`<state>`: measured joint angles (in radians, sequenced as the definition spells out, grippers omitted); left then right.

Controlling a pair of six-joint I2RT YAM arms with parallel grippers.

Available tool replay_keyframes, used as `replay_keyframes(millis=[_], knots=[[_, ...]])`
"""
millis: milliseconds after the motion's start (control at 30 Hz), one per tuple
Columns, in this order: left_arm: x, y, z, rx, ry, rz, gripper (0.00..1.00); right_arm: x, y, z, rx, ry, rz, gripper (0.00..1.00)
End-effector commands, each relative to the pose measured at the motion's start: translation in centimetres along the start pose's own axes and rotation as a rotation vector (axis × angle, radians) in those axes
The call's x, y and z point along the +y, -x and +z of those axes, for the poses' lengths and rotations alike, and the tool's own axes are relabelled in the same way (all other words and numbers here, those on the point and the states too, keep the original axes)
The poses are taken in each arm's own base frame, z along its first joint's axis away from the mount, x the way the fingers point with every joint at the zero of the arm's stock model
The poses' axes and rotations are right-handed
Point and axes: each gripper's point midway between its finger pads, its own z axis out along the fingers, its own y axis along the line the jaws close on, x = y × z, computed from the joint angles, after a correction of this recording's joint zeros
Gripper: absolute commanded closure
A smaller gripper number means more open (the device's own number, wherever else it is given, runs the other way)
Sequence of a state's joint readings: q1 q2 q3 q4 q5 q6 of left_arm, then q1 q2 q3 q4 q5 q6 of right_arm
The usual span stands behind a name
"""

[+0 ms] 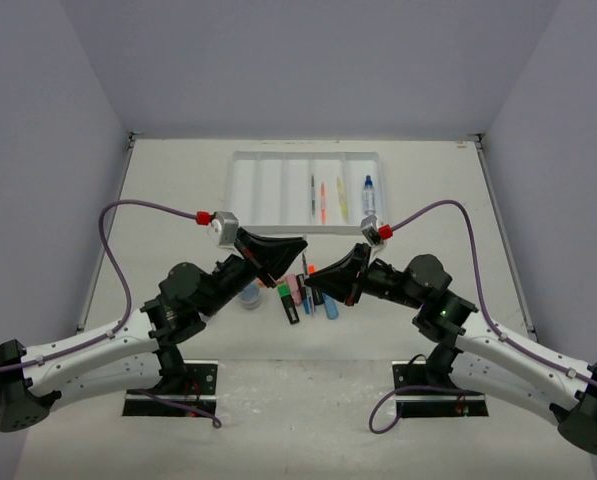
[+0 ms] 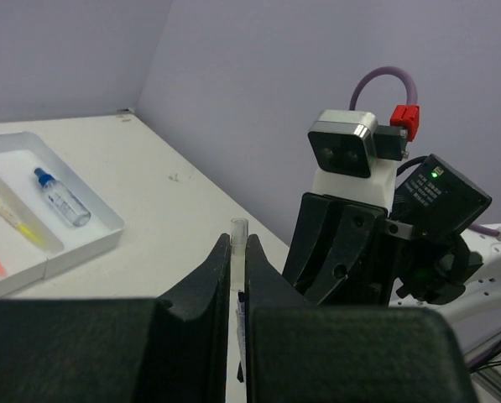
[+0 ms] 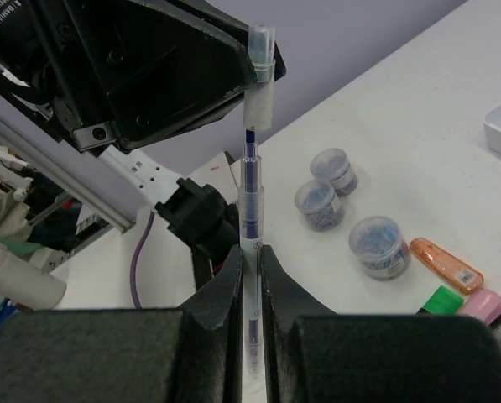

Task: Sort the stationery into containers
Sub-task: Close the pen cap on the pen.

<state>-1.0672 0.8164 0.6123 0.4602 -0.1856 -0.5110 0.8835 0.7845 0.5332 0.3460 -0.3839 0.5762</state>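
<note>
Your right gripper (image 3: 250, 250) clamps the pen (image 3: 250, 197); your left gripper (image 2: 239, 248) pinches its cap (image 3: 259, 105), just beyond the tip, on the pen's long axis.

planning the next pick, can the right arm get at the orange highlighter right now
Probably not yet: the right gripper is shut on a pen whose cap the left gripper pinches. The orange highlighter lies uncovered on the table.

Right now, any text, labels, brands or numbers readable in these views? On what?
"DAMIAO", partly cut off by the frame edge: black housing on the left arm.
motor sticker on the right arm: too small to read.
Labels on the orange highlighter and the bottle: blurred, unreadable.
</note>
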Motion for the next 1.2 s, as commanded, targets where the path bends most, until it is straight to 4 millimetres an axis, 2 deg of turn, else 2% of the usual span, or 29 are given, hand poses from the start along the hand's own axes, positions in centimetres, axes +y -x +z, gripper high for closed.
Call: replay_keyframes(millis=[0, 300, 567, 1167], knots=[[-2.3, 3.2, -0.3, -0.116, -0.108, 0.008, 1.00, 1.5, 3.2, 0.4, -0.100, 0.026, -0.040, 1.00], [-2.3, 2.5, -0.5, -0.114, -0.123, -0.001, 1.00, 2.2, 3.8, 0.2, -0.110, 0.047, -0.056, 1.00], [-2.2, 2.7, -0.3, -0.124, -0.116, 0.011, 1.00, 2.8, 3.6, 0.1, -0.114, 0.079, -0.069, 1.00], [-1.9, 2.5, -0.4, -0.119, -0.103, 0.015, 1.00, 3.0, 4.3, -0.1, -0.135, 0.069, -0.084, 1.00]])
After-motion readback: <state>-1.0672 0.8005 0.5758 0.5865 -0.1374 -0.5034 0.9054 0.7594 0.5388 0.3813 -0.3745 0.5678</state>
